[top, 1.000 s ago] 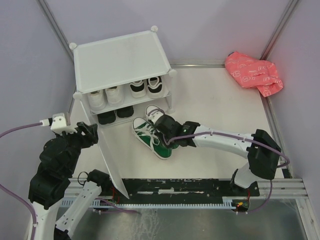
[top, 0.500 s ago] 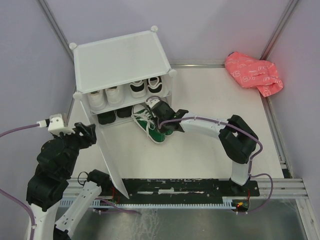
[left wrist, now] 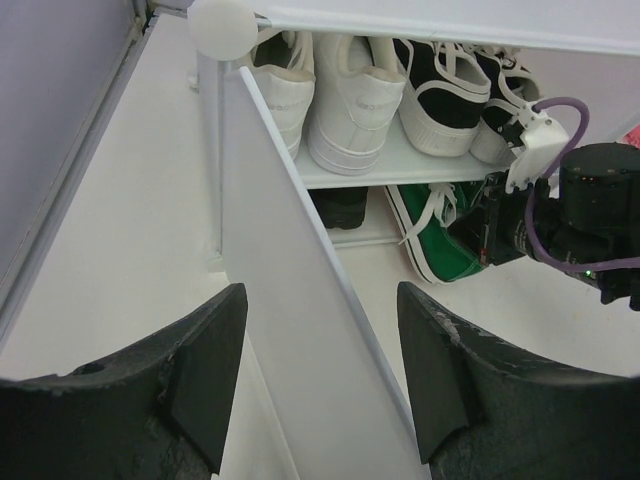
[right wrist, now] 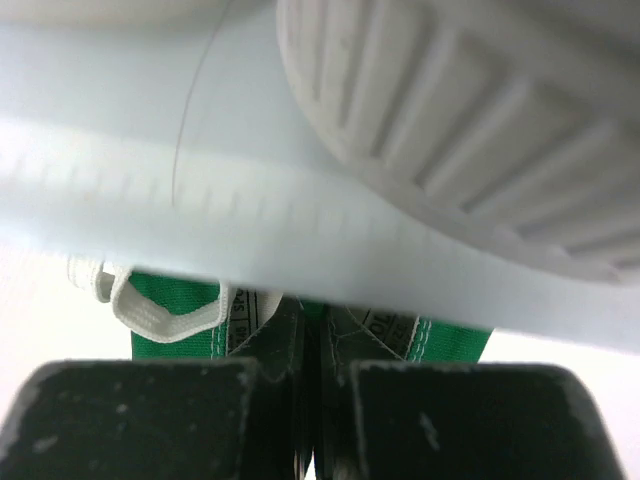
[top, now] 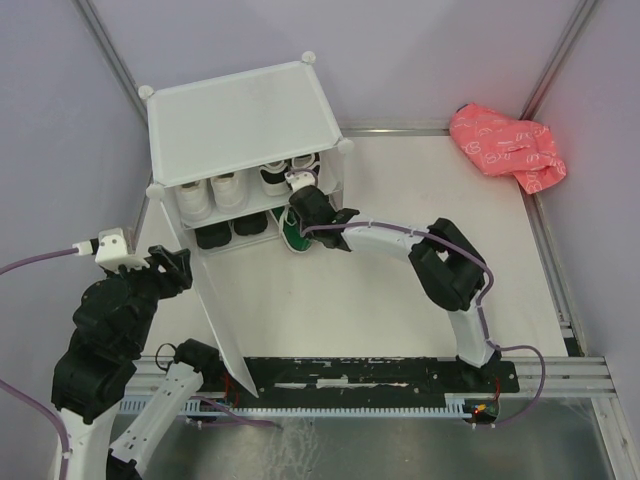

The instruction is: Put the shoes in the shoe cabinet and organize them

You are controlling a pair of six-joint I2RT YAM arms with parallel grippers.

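Observation:
The white shoe cabinet [top: 240,120] stands at the back left, its door panel [top: 215,310] swung open toward me. White sneakers [left wrist: 340,95] and black sneakers with white laces [left wrist: 450,90] sit on the inner shelf [right wrist: 250,220], and plain black shoes [left wrist: 340,205] sit below. My right gripper [top: 312,215] is shut on the green sneakers [top: 295,232], pinching both shoes' inner collars [right wrist: 180,295] together at the lower opening, under the shelf edge. My left gripper [left wrist: 320,370] is open, with its fingers beside the door panel.
A pink bag [top: 508,146] lies at the back right of the white table. Purple walls and metal rails enclose the table. The ribbed white sole [right wrist: 480,130] of a black sneaker fills the upper right wrist view.
My right arm has carried the green sneakers from the open table in front of the cabinet back and left into the lower opening. The left arm has barely moved.

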